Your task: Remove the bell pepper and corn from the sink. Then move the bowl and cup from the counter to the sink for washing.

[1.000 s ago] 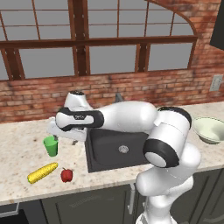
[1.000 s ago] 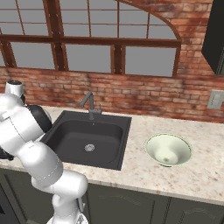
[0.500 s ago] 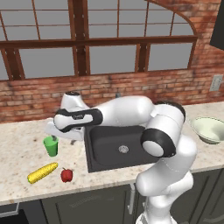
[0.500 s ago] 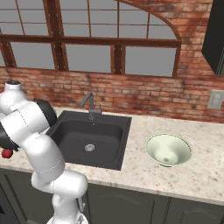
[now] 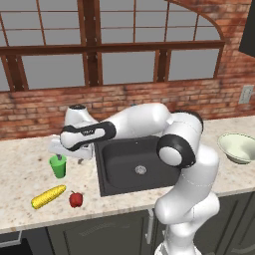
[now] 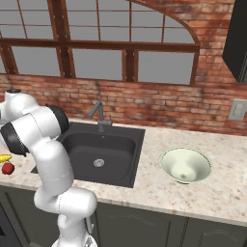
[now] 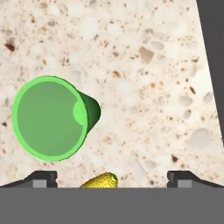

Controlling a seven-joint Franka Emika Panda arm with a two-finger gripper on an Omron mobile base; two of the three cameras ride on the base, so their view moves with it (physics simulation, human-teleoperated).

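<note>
The arm reaches out low over the counter (image 5: 30, 164) to the left of the sink (image 5: 119, 172), its gripper (image 5: 63, 155) hanging just above the cup (image 5: 58, 166) with the jaws spread wide and nothing between them. In the hand view the two finger tips (image 7: 41, 179) stand far apart at the bottom, and the cup (image 7: 50, 117) sits upright on the stone, off toward one tip and not centred between them.

The corn (image 5: 48, 196) lies on the counter in front of the cup, toward the front edge, with the bell pepper (image 5: 75, 199) just beside its right end; both are out of the basin. The tip of the corn (image 7: 100, 180) pokes into the hand view between the finger tips, close under the cup. The pepper (image 6: 7, 168) shows at the counter's front edge in the right base view.

The sink's left rim runs near the cup, a dark strip along one side of the hand view. The basin (image 6: 99, 152) holds only its drain, and the faucet (image 6: 99, 116) stands at its back rim. The bowl (image 6: 185, 165) rests on the counter well to the right of the sink, apart from everything else, with bare stone all around it.
</note>
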